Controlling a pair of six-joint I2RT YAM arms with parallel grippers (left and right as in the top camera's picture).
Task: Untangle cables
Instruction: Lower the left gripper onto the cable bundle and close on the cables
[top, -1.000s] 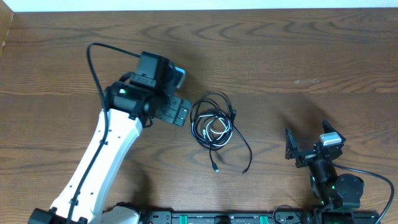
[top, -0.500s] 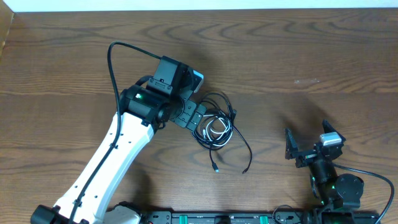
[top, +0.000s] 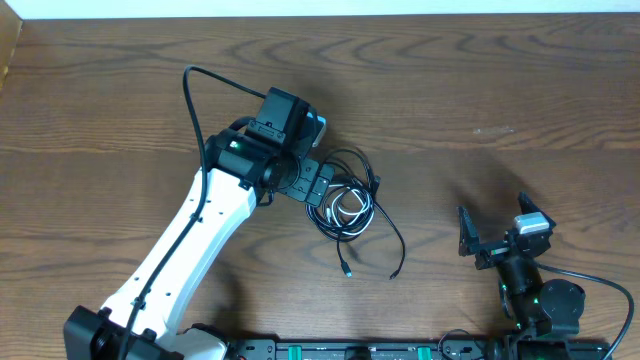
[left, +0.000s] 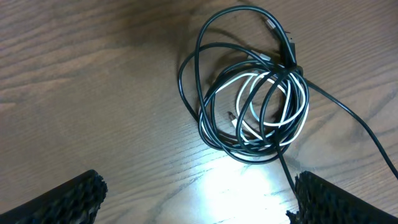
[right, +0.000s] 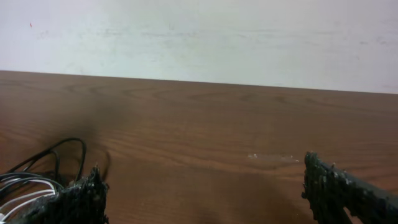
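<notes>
Overhead cam: straight down, whole table (top: 520, 90). L wrist: close, down on cables (left: 261, 78). R wrist: low, level; cables shared.

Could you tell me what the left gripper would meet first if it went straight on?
Probably the tangled cables, which lie just ahead of the open left gripper; how high it hangs above the table is unclear.

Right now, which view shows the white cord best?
Left wrist: the white cord lies close and sharp, looped among the black cords. Overhead shows it small; the right wrist catches only a sliver, lower left.
</notes>
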